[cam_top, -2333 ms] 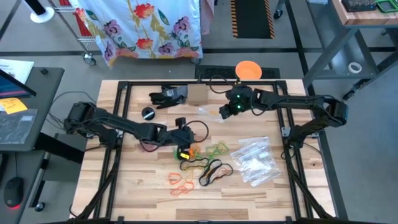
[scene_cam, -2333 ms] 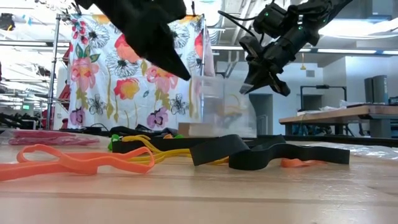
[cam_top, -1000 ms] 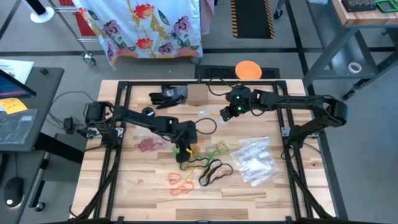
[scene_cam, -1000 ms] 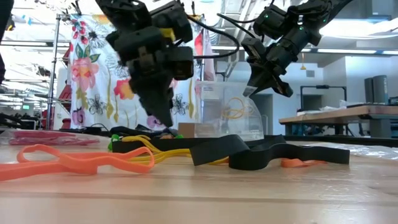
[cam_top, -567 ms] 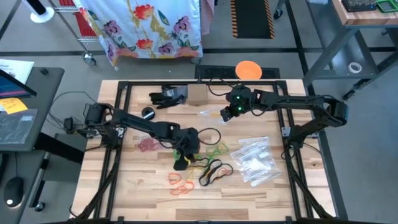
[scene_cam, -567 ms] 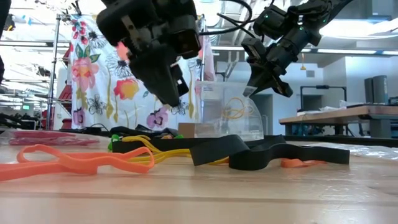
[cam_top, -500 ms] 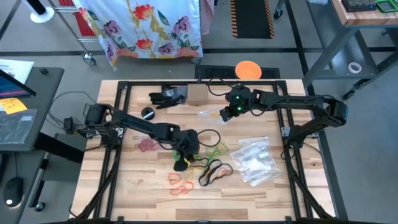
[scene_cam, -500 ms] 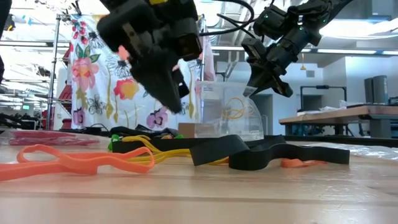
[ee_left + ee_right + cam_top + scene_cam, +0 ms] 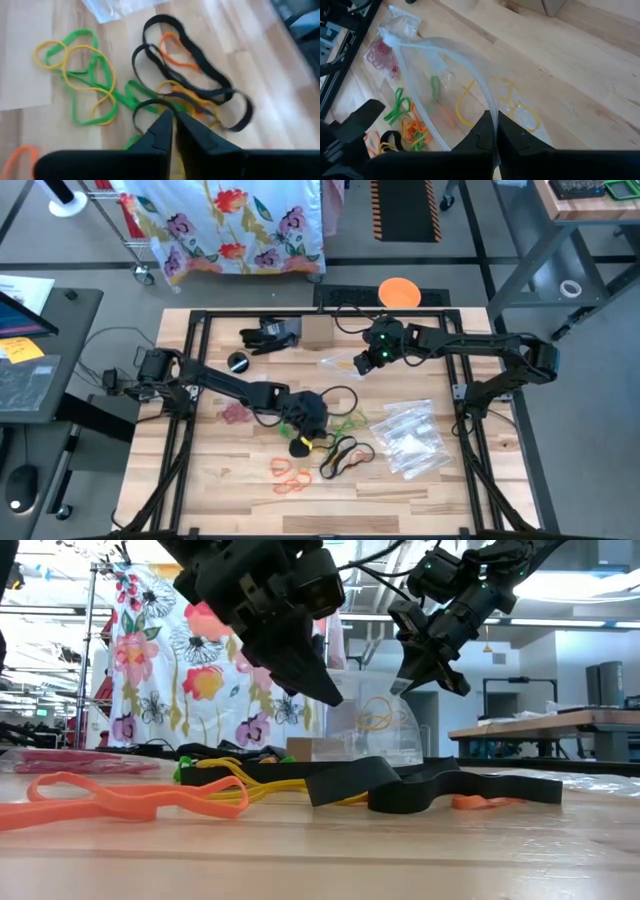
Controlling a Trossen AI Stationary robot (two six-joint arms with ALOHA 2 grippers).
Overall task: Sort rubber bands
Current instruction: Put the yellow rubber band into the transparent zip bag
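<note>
The rubber bands lie in a loose pile [image 9: 335, 442] mid-table: black loops [image 9: 200, 75], green and yellow ones [image 9: 85, 80], orange ones [image 9: 290, 470]. My left gripper [image 9: 173, 116] hovers just above the pile, slanting down, shut with only a thin slit and nothing between its fingers. My right gripper [image 9: 495, 116] is farther back, shut on a clear zip bag [image 9: 345, 363] that has yellow bands [image 9: 512, 102] inside. Red bands [image 9: 238, 413] lie in another bag to the left. My right gripper pinches the rim of the clear bag's mouth [image 9: 487, 102] between its two fingers, coming slanting down from the table's right. The rim is held up off the wood. The rest of the bag [image 9: 370, 725] sags below and lies on the table.
A heap of clear zip bags [image 9: 410, 438] lies right of the pile. At the far edge are a black glove-like item [image 9: 270, 335], a small block [image 9: 318, 332] and a round black part [image 9: 238, 362]. A black cable [image 9: 338, 387] loops behind the left wrist.
My left gripper has come down toward the band pile and gone toward the table's right and near edge, rolling and tipping so its fingers slant instead of pointing straight down. The bands stay where they were.
</note>
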